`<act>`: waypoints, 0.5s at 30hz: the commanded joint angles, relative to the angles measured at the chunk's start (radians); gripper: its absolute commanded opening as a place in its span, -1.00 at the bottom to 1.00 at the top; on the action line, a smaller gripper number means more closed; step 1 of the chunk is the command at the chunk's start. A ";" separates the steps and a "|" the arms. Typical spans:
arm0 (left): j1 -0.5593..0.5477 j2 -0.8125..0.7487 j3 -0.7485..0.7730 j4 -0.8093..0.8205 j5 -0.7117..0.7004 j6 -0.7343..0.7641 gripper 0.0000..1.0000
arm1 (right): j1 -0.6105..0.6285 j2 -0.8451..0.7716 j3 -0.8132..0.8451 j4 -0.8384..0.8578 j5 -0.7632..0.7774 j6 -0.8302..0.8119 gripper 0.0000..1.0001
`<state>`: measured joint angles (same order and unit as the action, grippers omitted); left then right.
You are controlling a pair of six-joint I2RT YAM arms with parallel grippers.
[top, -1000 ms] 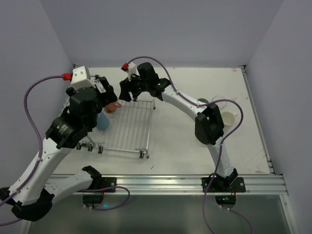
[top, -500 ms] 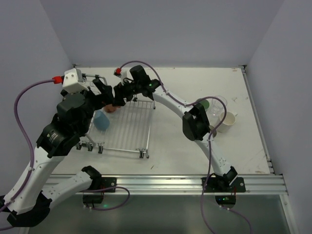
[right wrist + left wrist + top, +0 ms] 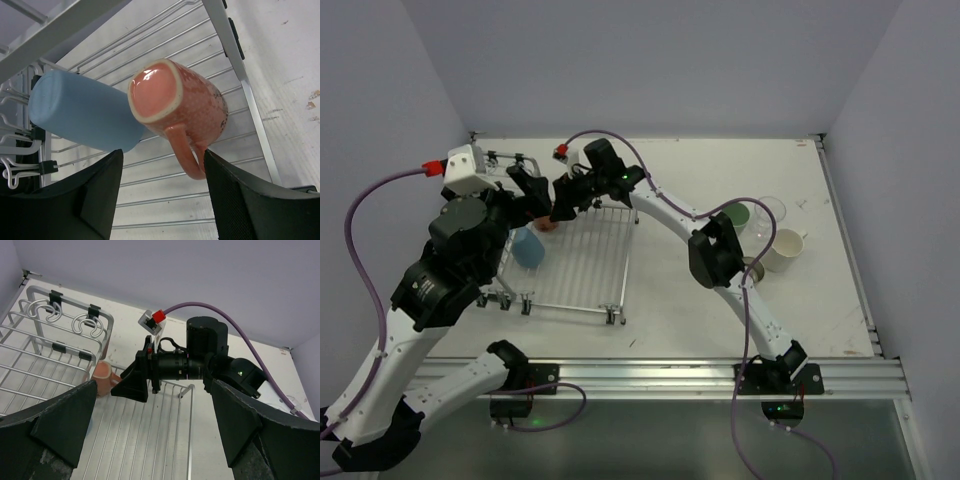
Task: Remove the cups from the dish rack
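The right end effector (image 3: 162, 205) has its fingers (image 3: 87, 197) spread apart, with the handle of a salmon-pink mug (image 3: 180, 105) hanging in the gap between them; I cannot tell whether either finger touches it. The mug lies tilted on the wires of the dish rack (image 3: 235, 50), just beside a pale blue cup (image 3: 85, 117) lying on its side. The left end effector (image 3: 150, 440) is spread wide with nothing between its fingers, poised above the rack's raised basket end and facing the right wrist. On the right side of the desk (image 3: 670, 300), well apart from the rack, stand a green cup (image 3: 738, 213), a clear cup (image 3: 769, 209) and a white mug (image 3: 783, 250).
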<state>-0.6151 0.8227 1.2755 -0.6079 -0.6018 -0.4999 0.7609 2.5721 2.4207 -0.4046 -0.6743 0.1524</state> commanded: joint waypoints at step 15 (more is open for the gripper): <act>0.006 -0.003 -0.027 0.054 0.016 0.034 1.00 | 0.000 0.028 0.058 -0.002 0.015 0.016 -0.03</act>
<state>-0.6151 0.8288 1.2526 -0.5915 -0.5907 -0.4862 0.7609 2.5984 2.4310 -0.4061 -0.6704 0.1589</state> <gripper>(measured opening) 0.997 0.511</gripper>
